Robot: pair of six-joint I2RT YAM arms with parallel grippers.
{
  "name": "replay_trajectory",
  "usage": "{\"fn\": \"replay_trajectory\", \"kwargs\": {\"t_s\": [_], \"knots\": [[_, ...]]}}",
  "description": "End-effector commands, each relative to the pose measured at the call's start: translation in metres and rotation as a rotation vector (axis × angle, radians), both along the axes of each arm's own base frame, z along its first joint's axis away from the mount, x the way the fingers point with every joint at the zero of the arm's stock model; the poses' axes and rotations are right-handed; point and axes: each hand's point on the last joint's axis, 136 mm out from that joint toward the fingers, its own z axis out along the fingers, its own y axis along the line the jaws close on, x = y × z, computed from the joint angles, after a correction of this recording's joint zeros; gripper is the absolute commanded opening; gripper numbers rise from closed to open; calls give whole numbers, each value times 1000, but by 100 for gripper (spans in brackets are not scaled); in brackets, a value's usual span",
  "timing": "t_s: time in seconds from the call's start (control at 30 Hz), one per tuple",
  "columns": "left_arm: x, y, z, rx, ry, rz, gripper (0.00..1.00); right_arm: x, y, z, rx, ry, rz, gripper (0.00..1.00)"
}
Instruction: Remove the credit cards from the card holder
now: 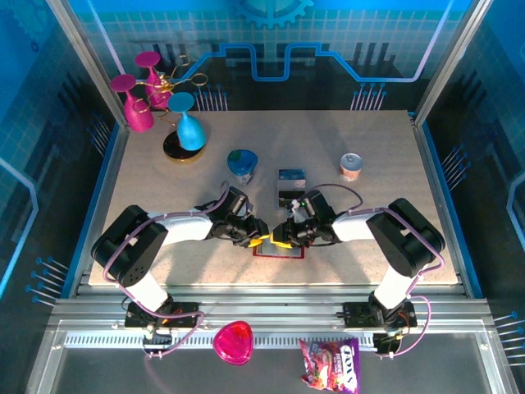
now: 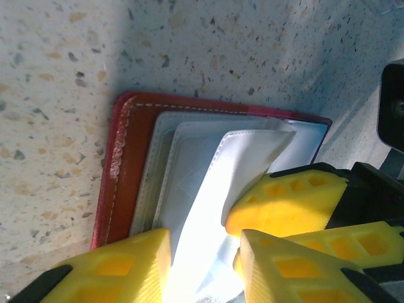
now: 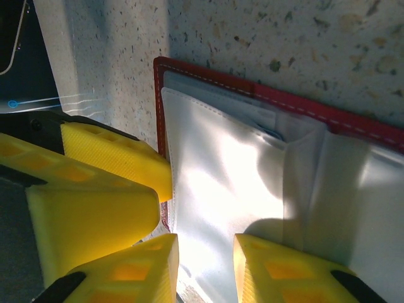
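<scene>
On the speckled stone tabletop (image 1: 164, 197), the card holder (image 1: 279, 251) lies open between both arms. The left gripper (image 2: 205, 252) and right gripper (image 3: 205, 255) are each part open around its pale pocket fabric; opposing pulls could tear it.

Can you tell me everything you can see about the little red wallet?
The card holder lies open and flat on the speckled table, near its front edge, between the two arms. Its outside looks like dark red leather with pale stitching along the border; inside are pale grey pockets. One pocket flap is lifted. The left gripper and right gripper both straddle the pocket material with yellow fingers.
</scene>
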Motion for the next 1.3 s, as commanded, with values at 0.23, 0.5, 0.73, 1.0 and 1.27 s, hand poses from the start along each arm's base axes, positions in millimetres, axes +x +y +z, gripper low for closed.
{"fn": "replay_trajectory", "kwargs": {"t_s": [0.23,0.5,0.73,1.0,1.27], "knots": [[0,-16,8,-4,-1,-39,24,-13,-21,-28,-79,98,-49,29],[1,-16,10,4,-10,-41,25,-6,-19,-9,-56,60,-60,31],[4,-20,16,-15,-25,-49,26,2,-26,24,-69,-6,-62,31],[9,-28,29,-45,-52,-63,26,6,-65,43,-173,-40,-111,32],[11,-44,37,-71,-62,-104,31,4,-119,55,-353,-96,-168,36]]}}
